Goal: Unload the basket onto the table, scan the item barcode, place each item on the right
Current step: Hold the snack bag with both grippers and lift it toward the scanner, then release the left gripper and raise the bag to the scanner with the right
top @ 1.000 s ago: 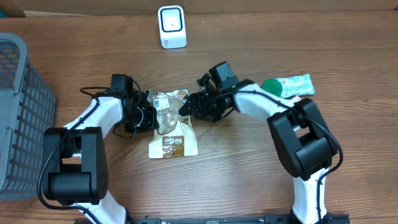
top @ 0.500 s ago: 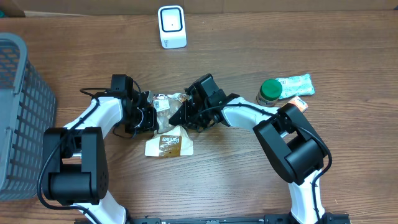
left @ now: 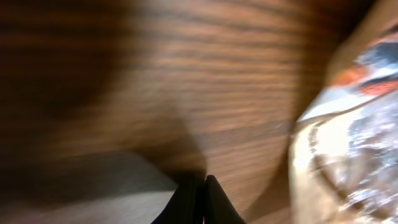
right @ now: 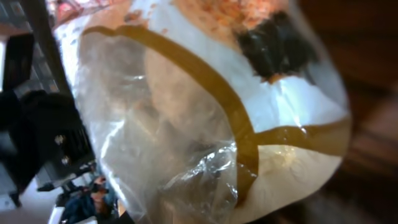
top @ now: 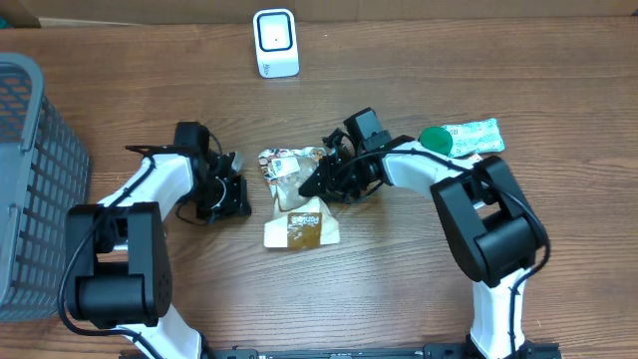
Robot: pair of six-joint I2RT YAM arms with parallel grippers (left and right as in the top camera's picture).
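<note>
The item is a clear and tan snack bag (top: 295, 199) with a brown band, lying mid-table. My right gripper (top: 317, 181) is shut on its right upper edge. In the right wrist view the bag (right: 205, 112) fills the frame and hides the fingers. I cannot make out a barcode on it. My left gripper (top: 239, 194) is shut on nothing, a short way left of the bag. In the left wrist view its fingers (left: 214, 202) meet over bare wood, with the bag (left: 351, 137) blurred at the right. The white scanner (top: 275, 42) stands at the back.
A grey basket (top: 30, 189) stands at the left edge. A green-lidded jar (top: 436, 140), a pale green packet (top: 477, 134) and a small orange thing (top: 478, 162) lie to the right, behind the right arm.
The right gripper reached left onto the bag, closed on it and drew it to the right, away from the left gripper. The left arm has barely moved.
</note>
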